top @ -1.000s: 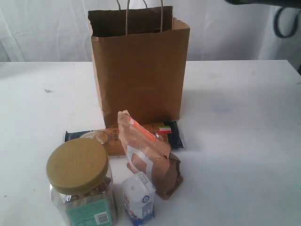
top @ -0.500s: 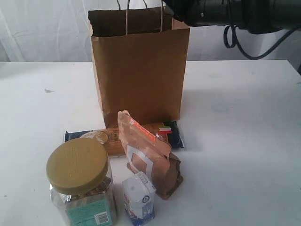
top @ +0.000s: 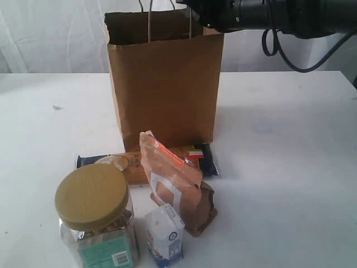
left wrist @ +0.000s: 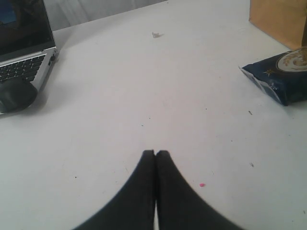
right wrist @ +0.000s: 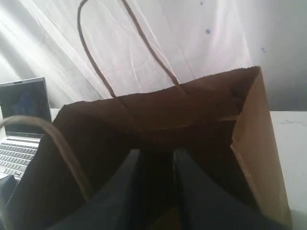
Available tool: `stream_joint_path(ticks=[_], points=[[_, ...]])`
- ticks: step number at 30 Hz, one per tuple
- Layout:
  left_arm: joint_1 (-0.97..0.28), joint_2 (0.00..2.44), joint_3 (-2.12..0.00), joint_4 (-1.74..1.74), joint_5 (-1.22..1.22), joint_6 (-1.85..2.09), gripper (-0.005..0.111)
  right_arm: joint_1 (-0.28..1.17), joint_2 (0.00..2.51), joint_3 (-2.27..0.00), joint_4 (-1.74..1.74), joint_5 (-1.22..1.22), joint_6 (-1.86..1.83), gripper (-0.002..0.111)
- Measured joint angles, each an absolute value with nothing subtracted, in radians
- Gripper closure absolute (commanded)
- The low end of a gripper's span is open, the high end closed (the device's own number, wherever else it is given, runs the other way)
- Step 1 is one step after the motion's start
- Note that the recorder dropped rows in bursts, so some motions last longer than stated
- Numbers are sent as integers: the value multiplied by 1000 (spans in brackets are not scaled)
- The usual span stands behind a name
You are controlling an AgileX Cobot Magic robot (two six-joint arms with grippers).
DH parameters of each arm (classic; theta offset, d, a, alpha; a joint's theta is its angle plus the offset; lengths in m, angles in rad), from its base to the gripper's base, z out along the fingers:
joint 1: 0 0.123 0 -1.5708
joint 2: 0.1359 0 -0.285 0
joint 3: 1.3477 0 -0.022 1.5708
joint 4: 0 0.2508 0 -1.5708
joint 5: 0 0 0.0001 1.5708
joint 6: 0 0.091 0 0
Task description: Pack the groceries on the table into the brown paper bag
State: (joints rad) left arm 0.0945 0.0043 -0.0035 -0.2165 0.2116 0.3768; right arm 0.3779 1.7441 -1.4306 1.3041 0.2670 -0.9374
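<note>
The right gripper (right wrist: pixel 156 154) hangs in the mouth of the tall kraft-brown paper bag (top: pixel 164 89), jaws slightly parted. A dim yellowish patch low in the gap is too unclear to name. The left gripper (left wrist: pixel 155 154) is closed on nothing above the flat white tabletop (left wrist: pixel 144 86).

This looks like a drop-off into the bag. In front of the bag lie the flat blue-ended spaghetti packet (top: pixel 127 162), brown orange-labelled pouch (top: pixel 175 184), clear jar with olive-yellow lid (top: pixel 95 215) and small white-blue carton (top: pixel 165 234). The next move probably calls for lifting clear of the thin twisted handles (right wrist: pixel 96 62), then reaching for one of these.
</note>
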Motion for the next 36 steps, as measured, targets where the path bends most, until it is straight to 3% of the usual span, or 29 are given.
stream_joint_path(ticks=[6, 11, 25, 36], points=[[95, 4, -3, -216, 212, 377, 107, 378, 1742, -1431, 1304, 321, -937, 90], [95, 4, -3, -216, 212, 377, 107, 378, 1705, -1431, 1241, 419, -924, 108], [95, 4, -3, -216, 212, 377, 107, 378, 1363, -1404, 253, 624, -331, 108], [95, 4, -3, -216, 212, 377, 107, 378, 1092, -994, -22, 594, -166, 108]])
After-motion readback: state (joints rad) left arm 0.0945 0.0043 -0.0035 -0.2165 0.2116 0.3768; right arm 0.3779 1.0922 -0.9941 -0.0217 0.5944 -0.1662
